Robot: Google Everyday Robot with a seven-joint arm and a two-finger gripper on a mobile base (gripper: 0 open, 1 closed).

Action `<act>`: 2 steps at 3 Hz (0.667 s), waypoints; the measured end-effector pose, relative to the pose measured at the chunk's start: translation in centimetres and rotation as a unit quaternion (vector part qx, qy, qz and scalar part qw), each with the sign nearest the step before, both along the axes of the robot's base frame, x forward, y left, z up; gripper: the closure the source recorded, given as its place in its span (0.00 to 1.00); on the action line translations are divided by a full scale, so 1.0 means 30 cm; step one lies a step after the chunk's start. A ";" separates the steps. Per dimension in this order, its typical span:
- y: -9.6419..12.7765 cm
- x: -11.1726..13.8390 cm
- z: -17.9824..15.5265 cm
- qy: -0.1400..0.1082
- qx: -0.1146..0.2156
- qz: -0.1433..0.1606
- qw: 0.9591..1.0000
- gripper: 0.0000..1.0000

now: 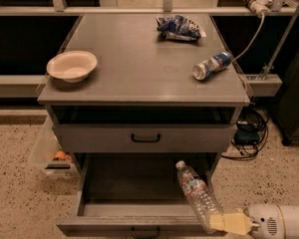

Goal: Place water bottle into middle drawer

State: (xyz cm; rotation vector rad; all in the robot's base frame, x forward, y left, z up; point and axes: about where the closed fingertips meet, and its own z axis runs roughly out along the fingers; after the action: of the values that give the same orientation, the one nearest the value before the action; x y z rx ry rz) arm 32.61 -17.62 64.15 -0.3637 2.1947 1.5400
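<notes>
The water bottle (197,194) is clear and ribbed with a pale cap and a narrow label band. It tilts with its cap up and to the left, over the right side of the open middle drawer (114,225), pulled out toward me. My gripper (228,221) comes in from the lower right, at the drawer's front right corner. Its yellowish fingers (234,221) are shut on the bottle's base. Whether the bottle touches the drawer floor I cannot tell.
On the cabinet top are a white bowl (72,65) at the left, a blue chip bag (179,28) at the back and a blue-and-silver can (213,65) lying at the right. The upper drawer (145,138) is closed. A clear bin (51,156) stands on the floor at the left, cables (249,133) at the right.
</notes>
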 end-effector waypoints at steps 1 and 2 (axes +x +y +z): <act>0.110 0.087 -0.146 0.034 0.017 0.029 0.999 1.00; 0.261 0.166 -0.317 0.079 0.020 0.076 0.994 1.00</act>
State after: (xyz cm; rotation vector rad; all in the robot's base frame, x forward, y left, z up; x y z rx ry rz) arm 37.60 -9.79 54.64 -0.4181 2.2983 1.7467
